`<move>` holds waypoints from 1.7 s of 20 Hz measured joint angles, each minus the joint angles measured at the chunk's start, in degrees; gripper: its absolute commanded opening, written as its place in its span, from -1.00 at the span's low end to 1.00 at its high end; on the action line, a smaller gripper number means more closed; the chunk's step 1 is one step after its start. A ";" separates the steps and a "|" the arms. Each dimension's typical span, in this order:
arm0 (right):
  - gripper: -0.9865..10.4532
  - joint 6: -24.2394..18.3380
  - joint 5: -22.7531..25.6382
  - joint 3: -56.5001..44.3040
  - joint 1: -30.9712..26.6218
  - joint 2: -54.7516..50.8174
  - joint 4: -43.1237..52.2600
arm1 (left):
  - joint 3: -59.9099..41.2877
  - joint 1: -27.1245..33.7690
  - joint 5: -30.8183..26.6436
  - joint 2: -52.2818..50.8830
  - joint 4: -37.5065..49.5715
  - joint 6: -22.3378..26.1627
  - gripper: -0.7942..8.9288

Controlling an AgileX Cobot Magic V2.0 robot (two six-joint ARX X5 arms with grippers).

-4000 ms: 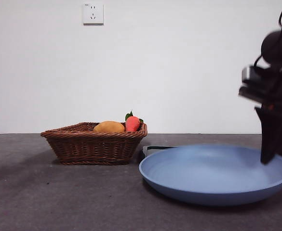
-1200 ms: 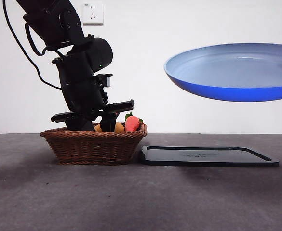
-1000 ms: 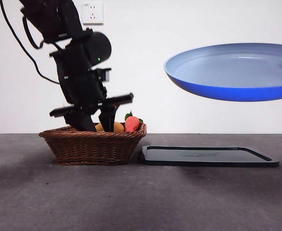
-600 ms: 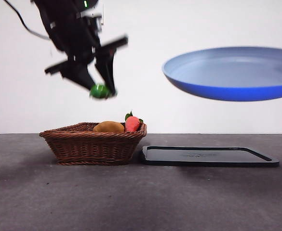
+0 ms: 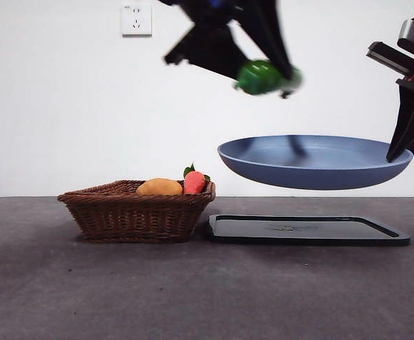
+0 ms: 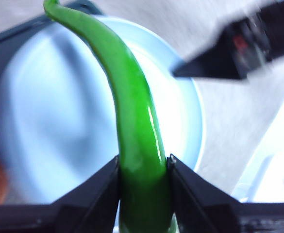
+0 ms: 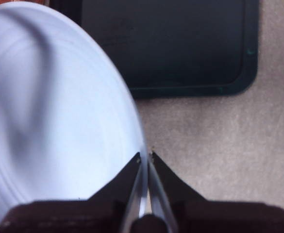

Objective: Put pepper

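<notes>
The pepper (image 6: 138, 145) is clamped by the left gripper (image 6: 144, 165) above the plate (image 5: 313, 166), pinched by the right gripper (image 7: 144, 158); release remains.

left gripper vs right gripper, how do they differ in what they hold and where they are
The left gripper is shut on the long green pepper; the right gripper is shut on the rim of the blue plate. In the front view the left gripper hangs above the plate's middle, higher than the right gripper at its edge. Both carry their loads in the air, above the black tray.
</notes>
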 measured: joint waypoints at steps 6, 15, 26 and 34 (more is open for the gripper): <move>-0.82 0.70 -2.54 0.00 0.00 -0.02 -1.51 | -0.04 -2.62 -5.66 8.39 3.76 7.41 -0.58; -0.82 0.79 -2.54 0.00 -0.04 -0.02 -2.25 | -0.04 -2.64 -5.62 9.27 3.69 8.28 -0.30; -0.82 6.03 0.61 0.00 -0.07 -0.02 -3.52 | -0.04 -2.64 -1.95 1.90 -0.66 8.31 -0.30; -0.82 8.96 0.98 5.09 -2.47 10.67 0.57 | -0.04 -2.62 -1.22 -9.03 -8.92 8.90 -0.30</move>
